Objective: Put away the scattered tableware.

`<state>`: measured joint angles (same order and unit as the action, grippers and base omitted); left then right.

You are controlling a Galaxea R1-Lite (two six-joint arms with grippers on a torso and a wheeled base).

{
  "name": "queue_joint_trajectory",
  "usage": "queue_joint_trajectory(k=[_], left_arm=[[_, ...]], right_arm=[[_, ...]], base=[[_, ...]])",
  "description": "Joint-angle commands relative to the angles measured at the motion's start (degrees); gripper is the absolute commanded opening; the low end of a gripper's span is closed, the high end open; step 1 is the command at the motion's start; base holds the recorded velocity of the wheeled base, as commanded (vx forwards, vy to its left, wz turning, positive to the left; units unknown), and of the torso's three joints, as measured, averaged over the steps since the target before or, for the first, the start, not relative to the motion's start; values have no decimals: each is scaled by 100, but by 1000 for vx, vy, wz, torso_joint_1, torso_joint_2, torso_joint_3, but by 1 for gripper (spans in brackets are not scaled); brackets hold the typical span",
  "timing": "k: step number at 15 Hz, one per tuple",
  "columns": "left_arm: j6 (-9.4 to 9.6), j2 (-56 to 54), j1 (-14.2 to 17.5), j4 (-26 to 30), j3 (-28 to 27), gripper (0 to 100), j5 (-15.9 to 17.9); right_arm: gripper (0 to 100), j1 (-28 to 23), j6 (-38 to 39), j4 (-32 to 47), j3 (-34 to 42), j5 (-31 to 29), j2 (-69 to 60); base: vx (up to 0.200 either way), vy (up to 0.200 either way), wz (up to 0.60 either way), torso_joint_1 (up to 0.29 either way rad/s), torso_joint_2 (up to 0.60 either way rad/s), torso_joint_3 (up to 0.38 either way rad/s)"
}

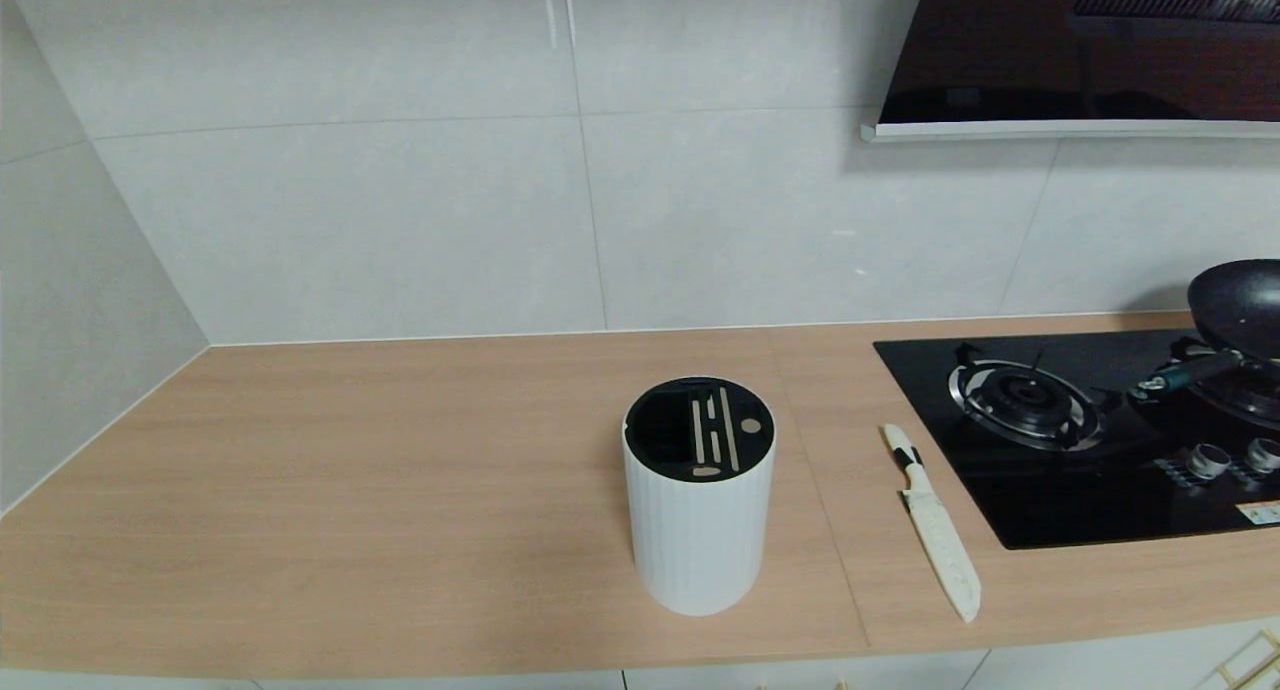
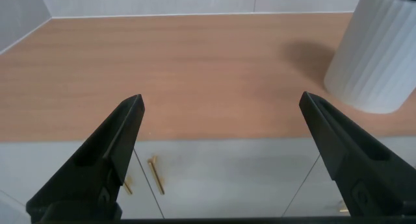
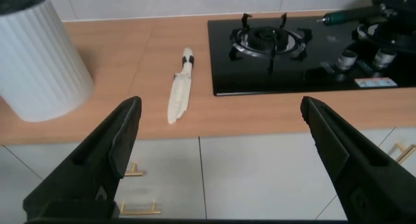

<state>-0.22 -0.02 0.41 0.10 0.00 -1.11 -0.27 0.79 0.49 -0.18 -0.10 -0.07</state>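
A cream knife (image 1: 930, 518) with a black band on its handle lies flat on the wooden counter (image 1: 400, 490), between the white ribbed holder (image 1: 698, 495) and the hob. The holder stands upright, its black top cut with slots. In the right wrist view the knife (image 3: 181, 86) lies ahead of my right gripper (image 3: 221, 110), which is open and held off the counter's front edge. My left gripper (image 2: 221, 110) is open too, in front of the counter edge, with the holder (image 2: 377, 52) off to one side.
A black gas hob (image 1: 1080, 440) is set into the counter at the right, with a dark pan (image 1: 1240, 310) on its far burner. A range hood (image 1: 1080, 55) hangs above. Tiled walls close the back and left. Cabinet fronts with gold handles (image 2: 155, 175) sit below the counter.
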Motion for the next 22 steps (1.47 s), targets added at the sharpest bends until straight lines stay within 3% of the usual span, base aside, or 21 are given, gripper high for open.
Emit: queue_joint_trajectory(k=[1,14,16,20,22], left_arm=[[-4,2,2,-1,0,100,-3],[-4,2,2,-1,0,100,-3],[-4,2,2,-1,0,100,-3],[-4,2,2,-1,0,100,-3],[-4,2,2,-1,0,100,-3]], right_arm=[[100,0,0,-5,1,1,7],[100,0,-150,-31,-43,27,7],[100,62,-9,74,-1045,326,183],[100,185,-106,145,-1555,783,2539],[100,545,-167,-31,-1959,906,4191]], base=[[0,0,0,168,-364,-193],[0,0,0,14,-30,-15],[0,0,0,0,0,0],[0,0,0,0,0,0],[0,0,0,0,0,0]])
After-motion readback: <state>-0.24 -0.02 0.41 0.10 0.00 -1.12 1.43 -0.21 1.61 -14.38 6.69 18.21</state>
